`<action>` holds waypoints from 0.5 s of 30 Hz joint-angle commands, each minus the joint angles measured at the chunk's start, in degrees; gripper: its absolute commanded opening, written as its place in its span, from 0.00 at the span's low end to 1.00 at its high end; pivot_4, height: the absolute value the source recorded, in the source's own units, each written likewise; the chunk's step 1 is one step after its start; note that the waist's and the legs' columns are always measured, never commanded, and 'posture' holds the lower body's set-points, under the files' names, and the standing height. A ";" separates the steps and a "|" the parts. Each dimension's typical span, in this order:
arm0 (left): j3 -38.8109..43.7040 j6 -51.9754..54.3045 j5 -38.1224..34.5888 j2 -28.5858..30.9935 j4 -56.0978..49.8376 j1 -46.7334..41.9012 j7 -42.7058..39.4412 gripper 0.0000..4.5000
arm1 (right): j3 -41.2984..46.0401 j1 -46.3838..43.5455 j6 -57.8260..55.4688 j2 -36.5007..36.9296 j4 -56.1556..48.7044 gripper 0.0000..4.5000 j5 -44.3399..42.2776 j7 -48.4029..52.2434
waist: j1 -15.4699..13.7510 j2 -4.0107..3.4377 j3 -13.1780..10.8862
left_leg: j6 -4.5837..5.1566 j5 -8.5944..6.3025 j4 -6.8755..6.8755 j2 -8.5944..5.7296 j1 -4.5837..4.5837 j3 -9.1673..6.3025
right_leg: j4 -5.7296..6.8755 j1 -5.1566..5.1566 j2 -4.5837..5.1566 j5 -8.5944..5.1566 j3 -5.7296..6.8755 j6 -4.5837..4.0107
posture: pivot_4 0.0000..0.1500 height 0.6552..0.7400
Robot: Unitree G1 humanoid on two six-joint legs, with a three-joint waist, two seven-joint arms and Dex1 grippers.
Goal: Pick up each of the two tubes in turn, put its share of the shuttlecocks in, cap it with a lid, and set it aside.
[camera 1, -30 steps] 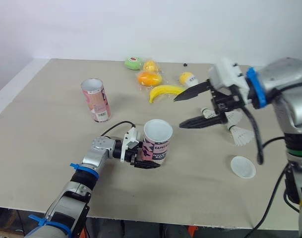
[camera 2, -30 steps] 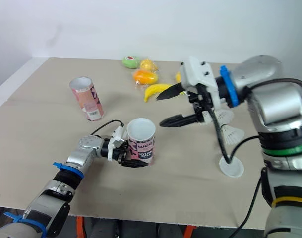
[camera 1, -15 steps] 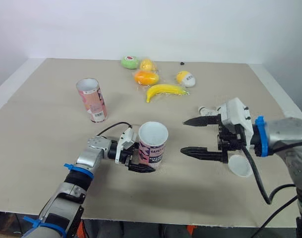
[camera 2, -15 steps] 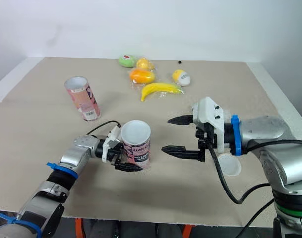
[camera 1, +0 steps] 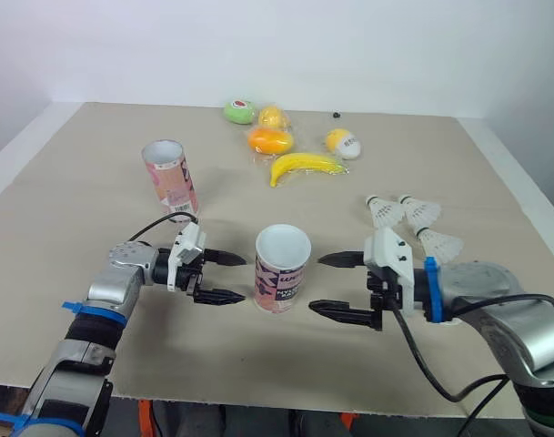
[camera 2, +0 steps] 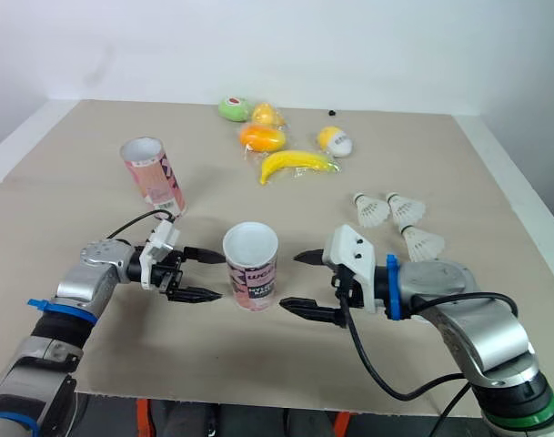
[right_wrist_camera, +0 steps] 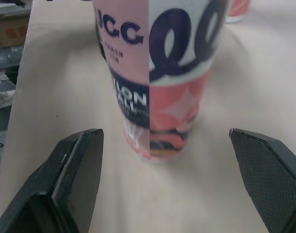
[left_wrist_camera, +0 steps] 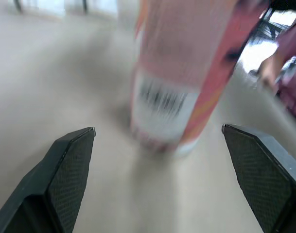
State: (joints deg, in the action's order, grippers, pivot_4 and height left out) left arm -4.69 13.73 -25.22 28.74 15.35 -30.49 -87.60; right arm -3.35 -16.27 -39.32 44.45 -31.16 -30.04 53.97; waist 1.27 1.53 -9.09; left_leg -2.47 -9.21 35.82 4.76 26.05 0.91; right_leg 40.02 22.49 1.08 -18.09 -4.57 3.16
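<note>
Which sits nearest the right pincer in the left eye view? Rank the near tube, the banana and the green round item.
1. Near tube, just ahead of the right pincer.
2. Banana, mid-table beyond.
3. Green round item, by the far edge.

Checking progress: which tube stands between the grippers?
The near tube with dark lettering, flanked by the left gripper and right gripper; the far tube stands apart.

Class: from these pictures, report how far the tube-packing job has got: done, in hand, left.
Done: near tube filled and capped; far tube stands open, uncapped, and three shuttlecocks lie on the table. In hand: the left gripper and right gripper, both open, flank the near tube without touching it. Left: grasping, filling, capping and setting aside the far tube, and setting aside the near tube.
</note>
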 commanded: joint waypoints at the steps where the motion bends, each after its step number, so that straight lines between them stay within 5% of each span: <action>1: 2.23 3.87 -4.44 1.28 -7.40 1.03 0.77 0.97 | -1.34 -1.59 3.23 -2.16 2.08 0.99 1.45 -0.65 | -0.03 0.00 -0.01 | 0.00 0.00 0.00 0.00 0.00 -0.03 | 0.00 -0.01 0.00 0.00 0.02 -0.01 | 1.00 0.43; 15: 3.14 4.27 -4.48 8.27 -9.23 2.52 -0.51 0.97 | -5.66 -5.18 7.67 -9.23 6.49 0.99 2.20 1.00 | 0.00 0.00 -0.10 | 0.00 0.00 0.10 0.03 0.00 -0.16 | 0.03 -0.04 -0.07 0.00 0.12 -0.01 | 1.00 0.43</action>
State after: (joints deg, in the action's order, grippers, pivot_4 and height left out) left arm -3.17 18.79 -29.49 36.09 6.31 -27.62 -87.44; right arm -9.08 -20.24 -33.09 35.49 -24.42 -27.72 54.42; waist 1.28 1.53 -9.19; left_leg -2.47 -9.21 35.92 4.79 26.04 0.75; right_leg 40.06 22.46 1.02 -18.09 -4.45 3.15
